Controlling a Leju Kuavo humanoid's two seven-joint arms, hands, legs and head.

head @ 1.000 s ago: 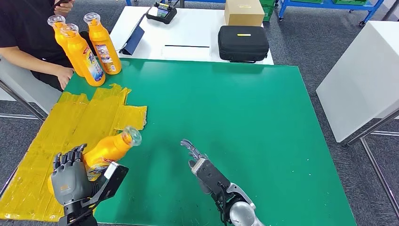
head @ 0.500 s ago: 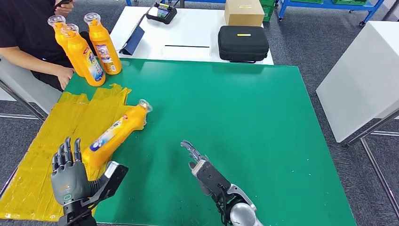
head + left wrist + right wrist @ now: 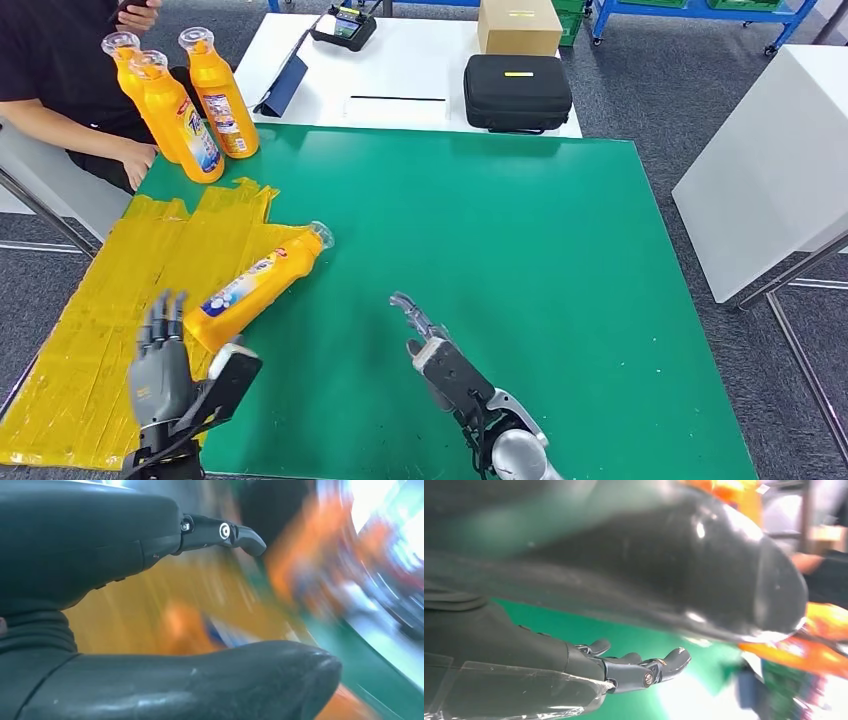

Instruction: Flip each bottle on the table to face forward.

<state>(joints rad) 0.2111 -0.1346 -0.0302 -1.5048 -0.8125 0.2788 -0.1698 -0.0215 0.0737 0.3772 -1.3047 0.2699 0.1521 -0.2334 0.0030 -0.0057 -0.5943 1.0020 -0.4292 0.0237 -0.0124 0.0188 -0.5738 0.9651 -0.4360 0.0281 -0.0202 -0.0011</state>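
An orange bottle (image 3: 258, 284) lies on its side on the yellow sheet (image 3: 90, 330), clear cap toward the green mat, label up. My left hand (image 3: 160, 365) hovers just below its base, fingers straight and apart, holding nothing. In the left wrist view my left hand (image 3: 100, 580) is sharp and the bottle a blurred orange smear (image 3: 185, 630). My right hand (image 3: 432, 345) stands over the green mat, fingers apart, holding nothing, and shows as the hand (image 3: 624, 630) in the right wrist view. Three orange bottles (image 3: 190, 100) stand upright at the mat's far left corner.
A person's arm (image 3: 90, 140) rests by the standing bottles. The green mat (image 3: 520, 260) covers the table. Behind it a white table (image 3: 420, 70) carries a black case (image 3: 517, 92), a cardboard box (image 3: 518, 25) and a controller (image 3: 343, 25). Another white table (image 3: 780, 150) stands at the right.
My left hand let go of the tilted bottle; it fell flat onto the yellow sheet and rolled a little toward the mat. The left hand turned a little. The right hand barely moved.
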